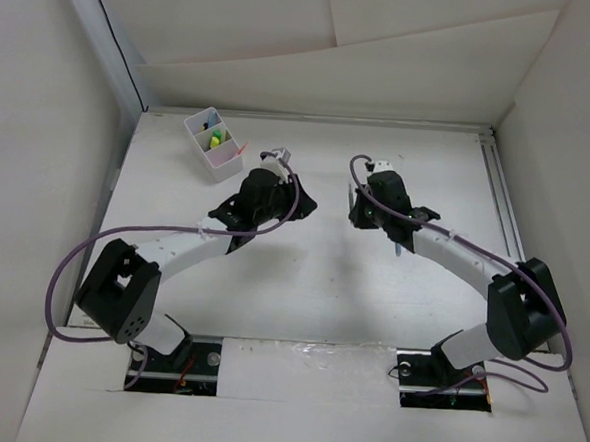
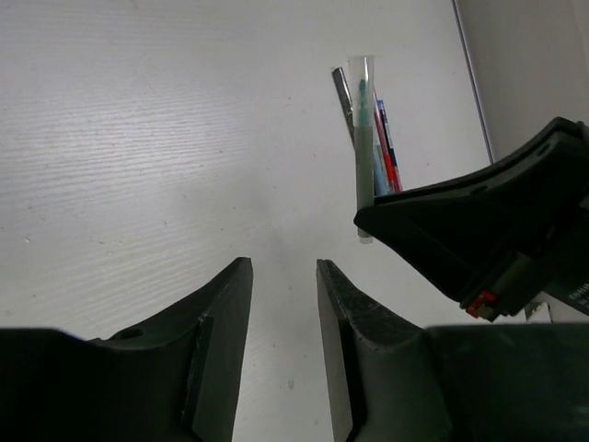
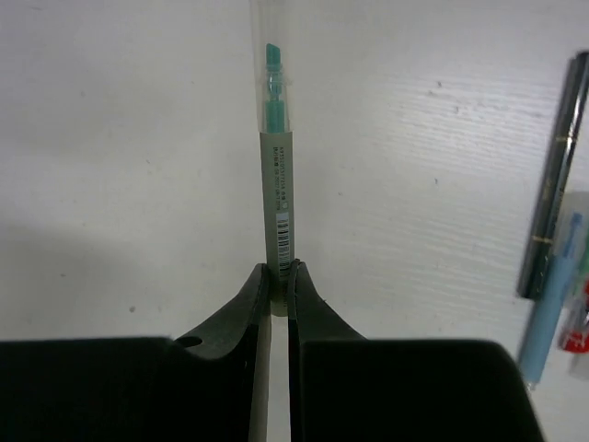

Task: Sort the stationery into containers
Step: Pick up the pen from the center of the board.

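Note:
A small white divided tray (image 1: 220, 165) stands at the far left with several colourful items in it. My right gripper (image 3: 279, 269) is shut on the end of a grey highlighter (image 3: 276, 184) with a teal tip under a clear cap, held over the white table. The highlighter also shows in the left wrist view (image 2: 364, 157), sticking out of the right gripper's black body (image 2: 488, 230). My left gripper (image 2: 281, 264) is open and empty, high over bare table, left of the right gripper (image 1: 354, 210). In the top view the left gripper (image 1: 301, 203) is right of the tray.
A few loose pens lie together on the table beside the highlighter: a dark grey pen (image 3: 552, 203), a light blue one (image 3: 548, 308) and a red-marked one (image 2: 387, 147). White walls close in the table on the left, right and far sides.

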Tool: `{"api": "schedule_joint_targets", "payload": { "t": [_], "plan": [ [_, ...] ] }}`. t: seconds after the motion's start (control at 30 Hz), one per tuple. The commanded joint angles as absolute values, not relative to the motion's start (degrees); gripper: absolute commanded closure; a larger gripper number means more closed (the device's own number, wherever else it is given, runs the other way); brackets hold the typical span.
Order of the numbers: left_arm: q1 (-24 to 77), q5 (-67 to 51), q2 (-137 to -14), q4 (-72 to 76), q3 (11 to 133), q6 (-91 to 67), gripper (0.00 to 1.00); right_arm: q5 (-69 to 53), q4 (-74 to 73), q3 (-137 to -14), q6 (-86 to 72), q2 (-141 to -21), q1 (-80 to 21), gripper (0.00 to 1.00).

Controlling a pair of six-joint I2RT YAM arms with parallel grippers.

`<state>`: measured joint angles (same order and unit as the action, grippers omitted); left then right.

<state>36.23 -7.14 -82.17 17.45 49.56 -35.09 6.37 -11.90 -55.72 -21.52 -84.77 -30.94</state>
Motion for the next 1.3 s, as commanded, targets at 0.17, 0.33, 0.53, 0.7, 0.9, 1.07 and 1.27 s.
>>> {"api": "schedule_joint_targets", "payload": {
  "t": [0.17,0.33,0.53,0.7,0.9,1.07,1.27],
  "plan": [
    [34.89,-11.51,-87.01,19.08,56.86,-37.53,0.6,-0.7,1.48,-54.84,-18.72,-86.22,-35.07,1.0],
    [34.89,-13.01,-90.07,20.65,58.35,-38.76,0.56,-2.99,2.99,-53.26,-18.72,-86.22,-36.73,1.0],
    [34.89,-7.92,-91.76,18.9,59.41,-38.76,0.62,-4.31,3.52,-52.04,-18.72,-84.55,-37.79,1.0],
    [34.89,-6.86,-92.37,18.37,61.43,-37.71,0.65,-7.03,4.04,-51.42,-18.72,-84.29,-37.79,1.0],
    [34.89,-5.71,-94.12,18.37,61.96,-37.18,0.73,-8.6,4.57,-51.42,-18.72,-83.76,-37.79,1.0],
    [34.89,-5.71,-95.19,18.37,62.66,-37.18,0.76,-9.23,5.09,-50.89,-18.72,-83.76,-37.79,1.0],
    [34.89,-5.71,-96.42,17.67,63.46,-36.65,0.86,-9.93,5.1,-50.28,-18.72,-83.23,-37.79,1.0]
  ]
}}
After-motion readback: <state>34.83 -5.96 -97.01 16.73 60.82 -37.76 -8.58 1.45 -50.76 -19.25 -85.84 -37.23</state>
